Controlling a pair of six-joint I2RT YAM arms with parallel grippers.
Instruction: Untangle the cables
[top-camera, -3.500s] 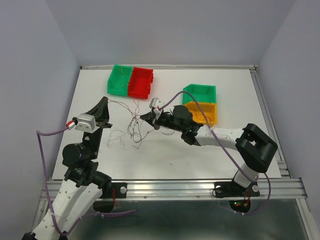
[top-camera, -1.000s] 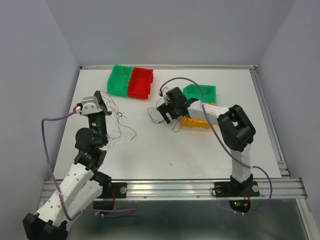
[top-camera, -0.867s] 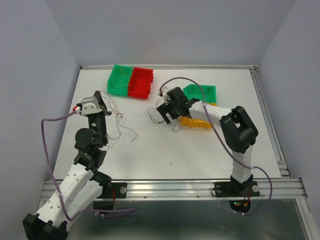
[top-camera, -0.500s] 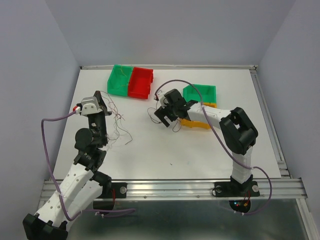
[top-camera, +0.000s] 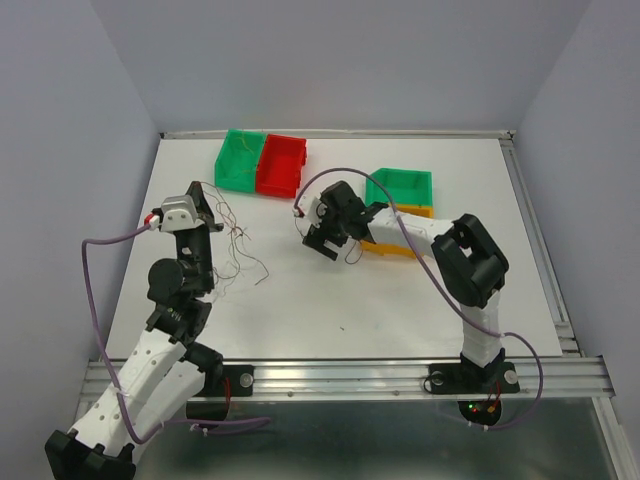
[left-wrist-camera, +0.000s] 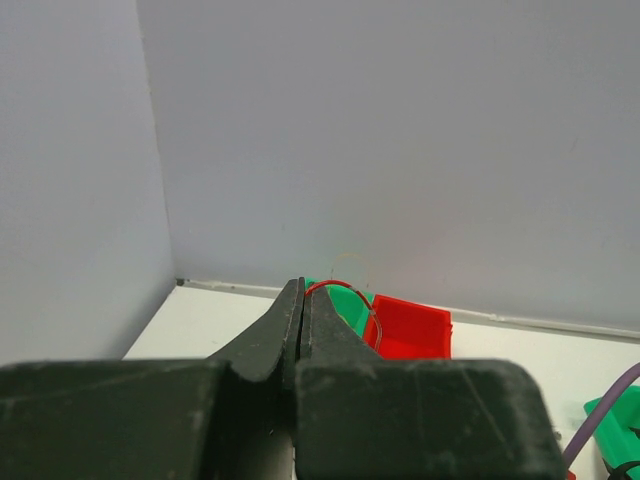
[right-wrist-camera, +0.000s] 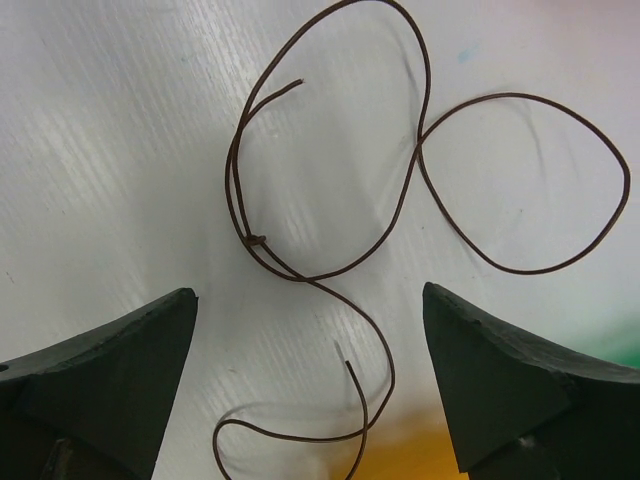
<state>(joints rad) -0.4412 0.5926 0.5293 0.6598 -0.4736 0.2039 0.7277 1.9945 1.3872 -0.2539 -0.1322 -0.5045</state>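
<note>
Most of the cables hang as thin curly strands from my left gripper, raised over the table's left side. In the left wrist view that gripper is shut on a red strand looping out of its tips. A single brown cable lies in loose loops on the white table, apart from the rest. My right gripper hovers over it, open wide, with nothing between its fingers. From above, the right gripper sits just left of the yellow bin, and the brown cable shows beside it.
A green bin and a red bin stand side by side at the back left. Another green bin and a yellow bin stand to the right, partly under the right arm. The yellow bin's edge is close below the right fingers.
The arms have pulled apart and the brown cable now lies alone on the table, let go. Over the last second the right gripper drifted slightly left. The left gripper held still.
</note>
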